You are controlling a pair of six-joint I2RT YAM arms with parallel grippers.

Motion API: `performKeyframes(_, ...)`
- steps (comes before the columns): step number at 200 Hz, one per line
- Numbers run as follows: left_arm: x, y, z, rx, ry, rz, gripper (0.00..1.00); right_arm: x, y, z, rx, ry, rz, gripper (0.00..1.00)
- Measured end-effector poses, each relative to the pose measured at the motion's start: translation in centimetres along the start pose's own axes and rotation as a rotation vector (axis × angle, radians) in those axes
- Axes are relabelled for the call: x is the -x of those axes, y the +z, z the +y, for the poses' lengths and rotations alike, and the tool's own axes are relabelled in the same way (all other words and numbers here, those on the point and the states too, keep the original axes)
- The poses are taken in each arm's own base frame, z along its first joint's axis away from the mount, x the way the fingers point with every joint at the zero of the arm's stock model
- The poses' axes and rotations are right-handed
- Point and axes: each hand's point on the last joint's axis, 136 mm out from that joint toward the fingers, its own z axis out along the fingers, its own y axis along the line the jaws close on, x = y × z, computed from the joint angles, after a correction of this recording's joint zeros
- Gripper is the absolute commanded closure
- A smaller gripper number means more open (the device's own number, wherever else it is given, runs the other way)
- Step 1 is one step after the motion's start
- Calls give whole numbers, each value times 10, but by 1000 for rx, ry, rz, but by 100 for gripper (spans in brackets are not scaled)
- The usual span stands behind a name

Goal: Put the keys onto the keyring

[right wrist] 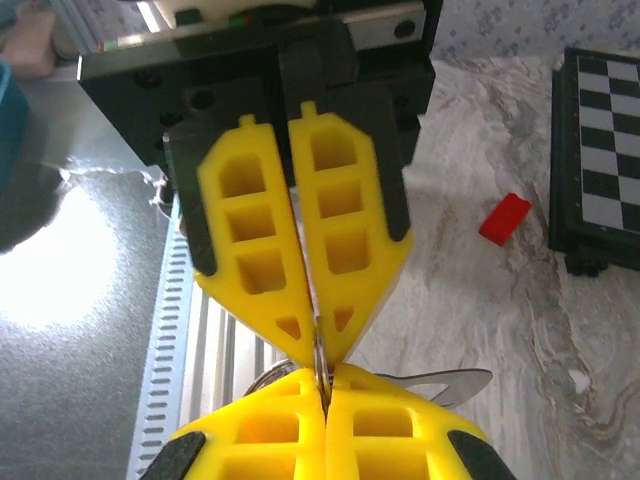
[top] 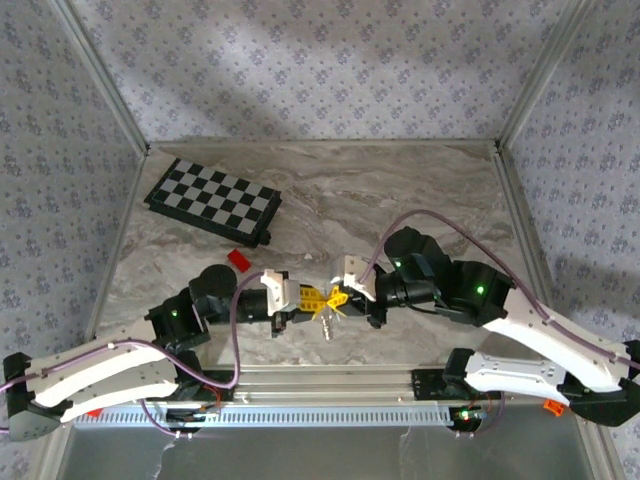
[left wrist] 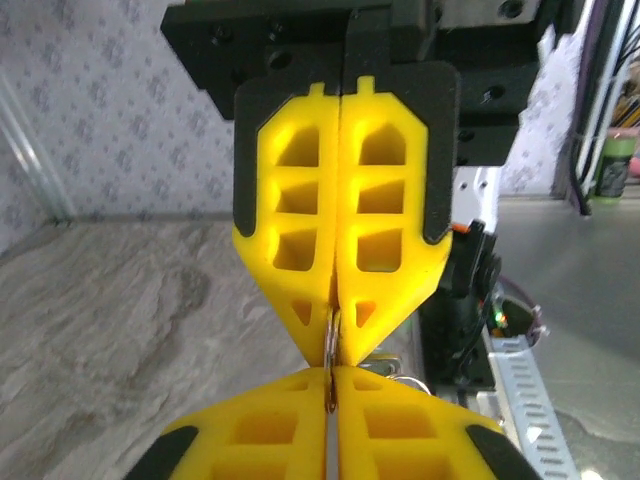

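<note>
At the middle of the worktop's near edge, the left gripper (top: 314, 297) and right gripper (top: 340, 297) meet tip to tip, both clenched on the thin keyring (left wrist: 329, 345). The keys (top: 326, 325) dangle below. A folded chessboard (top: 212, 200) lies toward the far left corner.

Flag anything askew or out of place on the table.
The chessboard lies skewed to the table's edges at the far left, and a small red block sits loose just off its near edge. Nothing looks spilled or damaged.
</note>
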Motion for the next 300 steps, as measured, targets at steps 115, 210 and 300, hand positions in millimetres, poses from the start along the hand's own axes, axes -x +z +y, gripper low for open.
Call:
performKeyframes(115, -20, -8, 1, 14, 16, 130, 100, -12, 20, 0, -18, -61, 148, 81)
performKeyframes(210, 34, -18, -22, -105, 67, -88, 100, 28, -6, 22, 11, -112, -210, 95)
performKeyframes(300, 6, -13, -4, -15, 90, 83, 80, 9, 9, 3, -61, -75, -56, 100)
